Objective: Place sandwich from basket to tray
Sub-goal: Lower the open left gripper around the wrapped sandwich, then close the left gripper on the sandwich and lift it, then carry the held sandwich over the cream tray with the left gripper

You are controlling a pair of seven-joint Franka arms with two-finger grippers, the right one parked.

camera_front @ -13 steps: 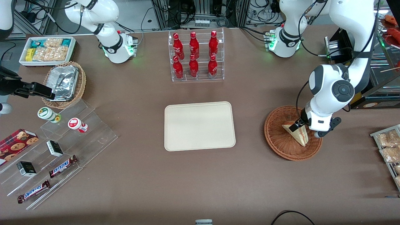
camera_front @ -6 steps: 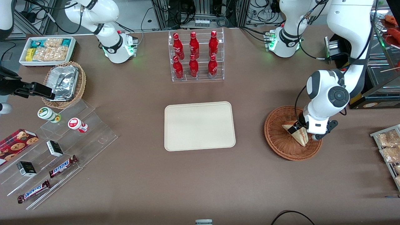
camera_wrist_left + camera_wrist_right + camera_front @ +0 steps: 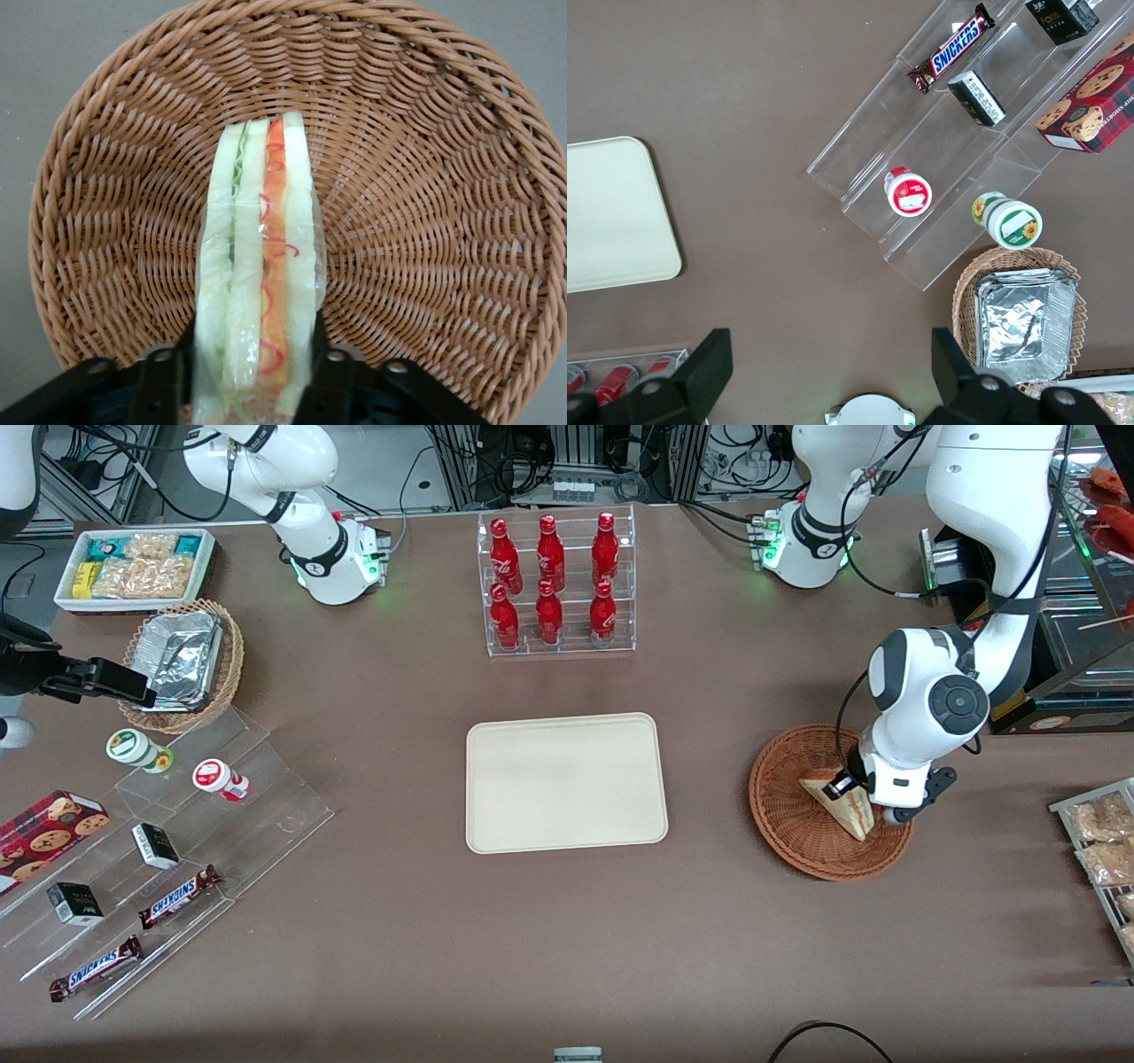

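**Sandwich grabbed, ready to lift**

Sandwich (image 3: 257,266) stands on its edge in the basket (image 3: 797,828), pinched on both sides by the claw (image 3: 849,786). This looks like the grab step. Next it needs lifting up and carrying sideways to the tray (image 3: 567,782), well apart on the brown surface (image 3: 567,939). Red bottles (image 3: 551,580) stand farther from the front camera.

The front camera looks down from high over the whole table (image 3: 372,957), facing both arm bases. The left wrist camera sits close above the basket (image 3: 425,177), its gripper (image 3: 252,390) closed around the sandwich (image 3: 257,292). The right wrist camera looks straight down, sharing the tray (image 3: 611,212) with the front view.
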